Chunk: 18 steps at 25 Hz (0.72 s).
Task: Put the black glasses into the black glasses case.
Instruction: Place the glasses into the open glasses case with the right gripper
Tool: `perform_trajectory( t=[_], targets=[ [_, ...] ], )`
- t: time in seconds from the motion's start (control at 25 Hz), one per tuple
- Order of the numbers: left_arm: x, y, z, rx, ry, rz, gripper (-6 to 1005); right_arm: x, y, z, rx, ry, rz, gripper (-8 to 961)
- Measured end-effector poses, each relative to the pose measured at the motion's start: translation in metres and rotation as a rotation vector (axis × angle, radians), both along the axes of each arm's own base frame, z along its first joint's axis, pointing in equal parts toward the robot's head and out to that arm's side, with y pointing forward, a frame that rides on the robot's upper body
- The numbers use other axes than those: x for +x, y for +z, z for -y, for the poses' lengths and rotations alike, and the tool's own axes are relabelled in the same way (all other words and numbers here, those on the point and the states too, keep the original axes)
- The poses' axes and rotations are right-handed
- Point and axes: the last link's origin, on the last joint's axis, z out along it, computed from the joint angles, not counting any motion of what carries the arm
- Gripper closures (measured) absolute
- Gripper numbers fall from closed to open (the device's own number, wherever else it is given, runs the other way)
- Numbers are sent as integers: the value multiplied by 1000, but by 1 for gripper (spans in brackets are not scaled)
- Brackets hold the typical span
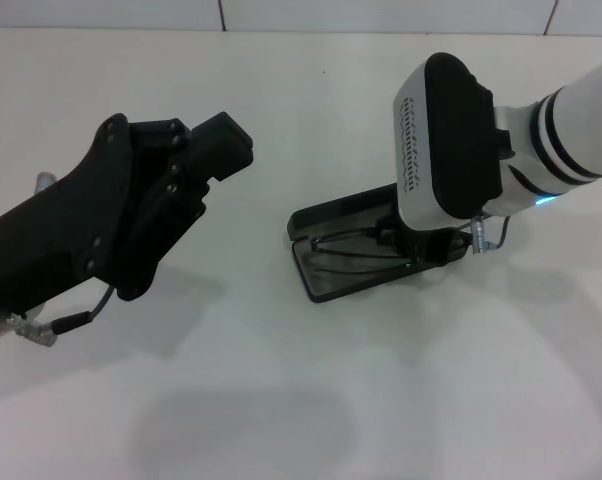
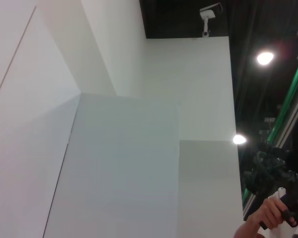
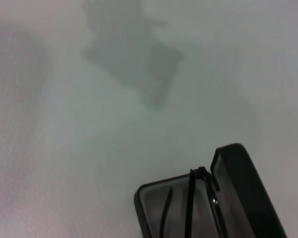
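White worktop [image 1: 281,400] carries the open black glasses case [image 1: 341,255]; the black glasses [image 1: 346,243] are there with it. They look light and fragile; I'd grip the frame. Left tool [image 1: 206,150] idles nearby, right tool above; the left is empty, but I cannot tell the right's grip.

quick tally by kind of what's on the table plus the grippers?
black glasses: 1, at the open case; I cannot tell whether the right gripper has hold of them
black glasses case: 1
grippers: 2, left gripper raised off to the side, right gripper over the case
Total: 4
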Motion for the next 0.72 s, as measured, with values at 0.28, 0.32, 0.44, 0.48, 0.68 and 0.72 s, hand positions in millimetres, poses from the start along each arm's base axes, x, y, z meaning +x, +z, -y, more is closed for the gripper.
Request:
perform_trajectory(
  t=[0.28,0.32,0.44,0.48,0.68,0.72],
  targets=[
    [0,0,0,-1,1,0,960,4,-3,1,1,30,59,833],
    [0,0,0,-1,1,0,960,4,-3,1,0,34,64,833],
    [0,-1,0,-1,1,2,960,5,-4,1,6,52,82,832],
    [0,-1,0,-1,1,2,960,5,-4,1,9,57,86,832],
    [0,-1,1,2,2,3,960,4,-4,-1,20,77,102,832],
    [0,-2,1,3,2,2,960,4,-4,-1,20,80,103,832]
  ],
)
